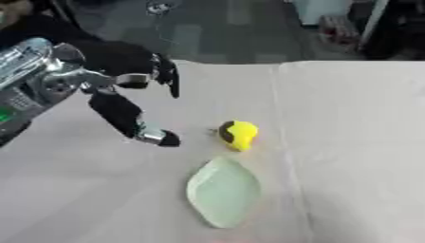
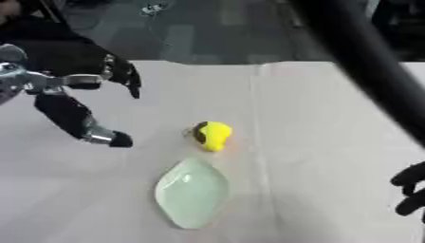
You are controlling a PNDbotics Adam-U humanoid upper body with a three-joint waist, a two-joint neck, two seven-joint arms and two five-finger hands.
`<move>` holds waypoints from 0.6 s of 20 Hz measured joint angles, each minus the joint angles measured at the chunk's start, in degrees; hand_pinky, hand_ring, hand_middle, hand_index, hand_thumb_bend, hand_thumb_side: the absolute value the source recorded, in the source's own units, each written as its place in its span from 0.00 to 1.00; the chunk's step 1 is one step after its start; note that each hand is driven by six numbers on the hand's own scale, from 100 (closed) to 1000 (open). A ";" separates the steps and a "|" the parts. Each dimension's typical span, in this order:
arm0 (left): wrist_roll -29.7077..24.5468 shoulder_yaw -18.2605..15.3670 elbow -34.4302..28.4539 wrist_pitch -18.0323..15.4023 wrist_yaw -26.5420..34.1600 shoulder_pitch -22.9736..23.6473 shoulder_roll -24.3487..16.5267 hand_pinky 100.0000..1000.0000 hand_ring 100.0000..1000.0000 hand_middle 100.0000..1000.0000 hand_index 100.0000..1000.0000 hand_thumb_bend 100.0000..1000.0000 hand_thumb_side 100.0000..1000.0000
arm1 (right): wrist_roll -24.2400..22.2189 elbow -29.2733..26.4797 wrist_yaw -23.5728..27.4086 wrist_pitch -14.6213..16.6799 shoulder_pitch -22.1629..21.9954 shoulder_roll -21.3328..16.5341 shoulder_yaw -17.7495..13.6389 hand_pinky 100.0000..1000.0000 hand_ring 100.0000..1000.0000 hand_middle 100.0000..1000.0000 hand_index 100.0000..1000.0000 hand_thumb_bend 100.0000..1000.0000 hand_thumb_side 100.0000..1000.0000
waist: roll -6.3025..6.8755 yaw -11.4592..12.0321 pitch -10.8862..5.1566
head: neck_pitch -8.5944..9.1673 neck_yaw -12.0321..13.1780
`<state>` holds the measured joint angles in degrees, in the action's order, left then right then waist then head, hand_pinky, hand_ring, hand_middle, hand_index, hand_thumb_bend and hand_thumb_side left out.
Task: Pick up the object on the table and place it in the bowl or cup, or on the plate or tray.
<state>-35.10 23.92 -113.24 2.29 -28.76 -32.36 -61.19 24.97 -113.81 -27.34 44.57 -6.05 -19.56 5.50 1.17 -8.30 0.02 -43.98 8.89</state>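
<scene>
Left hand (image 1: 124, 90) spread open above the cloth-covered table (image 1: 357, 142).
Small yellow object with a dark patch (image 1: 238, 134) lies just beyond the pale green translucent plate (image 1: 222, 192).

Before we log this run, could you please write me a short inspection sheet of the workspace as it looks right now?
Surface: table under a pale cloth with a lengthwise crease.
Job's things: yellow object with a dark patch, lying just beyond the pale green plate, which holds nothing.
Clutter: nothing seen.
Robot hands: left robot hand open, left of the yellow object, apart from it; right robot hand only partly visible at the right edge.
Cables: a thin one on the floor beyond the table.
Surroundings: dark floor beyond the table.
</scene>
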 measured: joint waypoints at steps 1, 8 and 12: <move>0.06 0.04 0.55 -0.04 -0.13 -0.30 0.26 0.88 0.73 0.74 0.74 0.56 0.77 | -0.19 0.00 0.70 0.19 0.30 -0.23 -0.24 0.09 0.30 0.34 0.23 0.00 0.87 | 0.07 -0.25 0.00 | 0.30 0.00; 4.16 0.18 5.99 -3.86 -1.68 -1.28 2.16 0.88 0.72 0.74 0.73 0.62 0.73 | -1.82 0.00 5.85 1.82 1.83 -1.66 -1.78 0.09 0.30 0.35 0.23 0.00 0.88 | 0.48 -1.58 0.01 | 3.19 0.37; 5.76 0.61 8.58 -6.28 -2.70 -2.59 3.44 0.89 0.73 0.74 0.74 0.62 0.73 | -2.75 0.00 8.06 2.76 2.24 -1.80 -2.38 0.08 0.31 0.36 0.22 0.00 0.89 | 0.48 -1.93 0.04 | 4.69 0.47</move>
<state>-29.34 24.54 -104.66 -3.98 -31.46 -34.94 -57.75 22.22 -113.81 -19.28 47.33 -3.81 -21.36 3.12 1.65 -10.23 0.06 -39.29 9.36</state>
